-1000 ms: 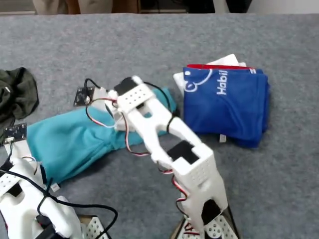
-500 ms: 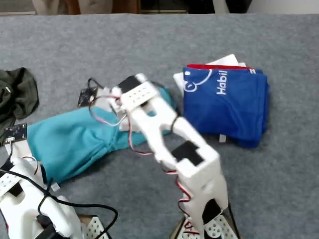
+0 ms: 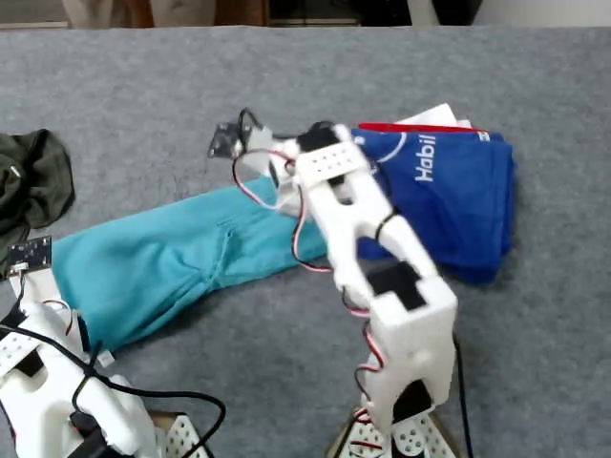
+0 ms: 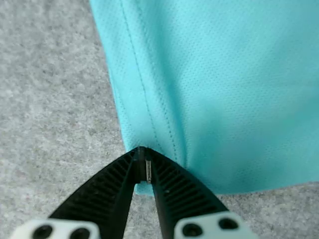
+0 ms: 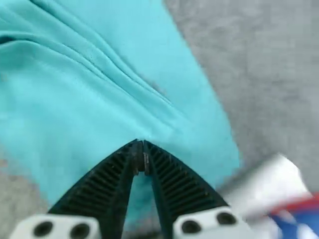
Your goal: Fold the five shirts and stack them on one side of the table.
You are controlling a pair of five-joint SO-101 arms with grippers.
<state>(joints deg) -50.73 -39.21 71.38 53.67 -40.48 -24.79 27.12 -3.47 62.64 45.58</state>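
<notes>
A teal shirt [image 3: 162, 262] lies stretched in a long band across the grey table, from the near left toward the middle. In the left wrist view my left gripper [image 4: 143, 157] is shut on the hem corner of the teal shirt [image 4: 219, 84]. My right gripper [image 5: 140, 152] is shut on a fold of the teal shirt [image 5: 75, 99]. From above, this right gripper [image 3: 275, 179] holds the shirt's far end, beside the blue folded shirt [image 3: 434, 200]. That blue shirt tops a stack with red and white layers under it.
A dark green crumpled shirt [image 3: 29, 181] lies at the table's left edge. The left arm's white base [image 3: 57, 391] stands at the near left corner and the right arm's base [image 3: 401, 410] at the near middle. Bare grey table [image 3: 535, 343] lies to the near right.
The right arm has swung right and away toward the blue stack, while the teal shirt's far end has stayed about where it was. The left arm has stayed put.
</notes>
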